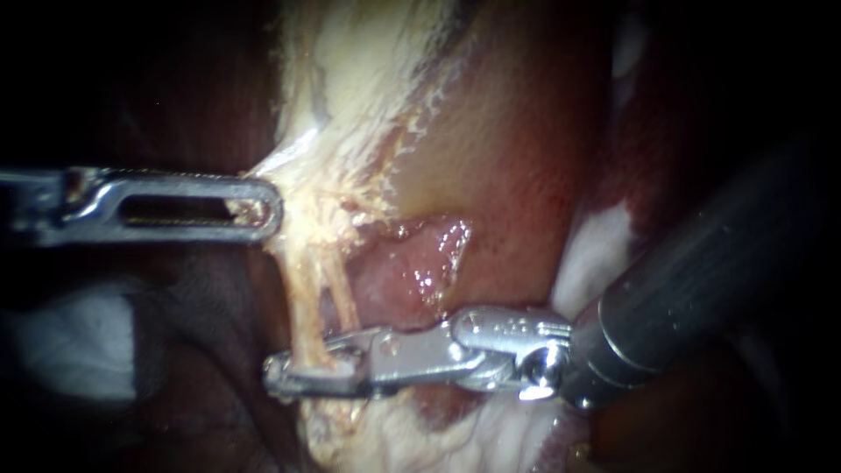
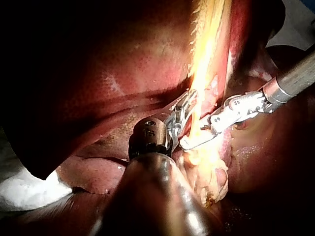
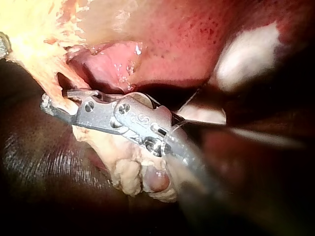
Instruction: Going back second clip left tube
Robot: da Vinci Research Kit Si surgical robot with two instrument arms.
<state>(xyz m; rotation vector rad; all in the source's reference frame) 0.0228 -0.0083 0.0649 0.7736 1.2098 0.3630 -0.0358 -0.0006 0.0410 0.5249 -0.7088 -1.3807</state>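
The right instrument (image 1: 285, 375) stood with jaws narrowly parted astride the left tube (image 1: 300, 302) — low on that pale strand, gripping nothing. Higher up, the left instrument (image 1: 265, 208) had its jaws closed on pale tissue (image 1: 311, 188) — drawn taut.

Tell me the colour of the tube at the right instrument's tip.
The tube is pale cream-yellow; the endoscope view shows it best.

Left tube (image 1: 298, 298) — thin, pale yellow strand, stretched taut, near upright — wispy shreds clinging
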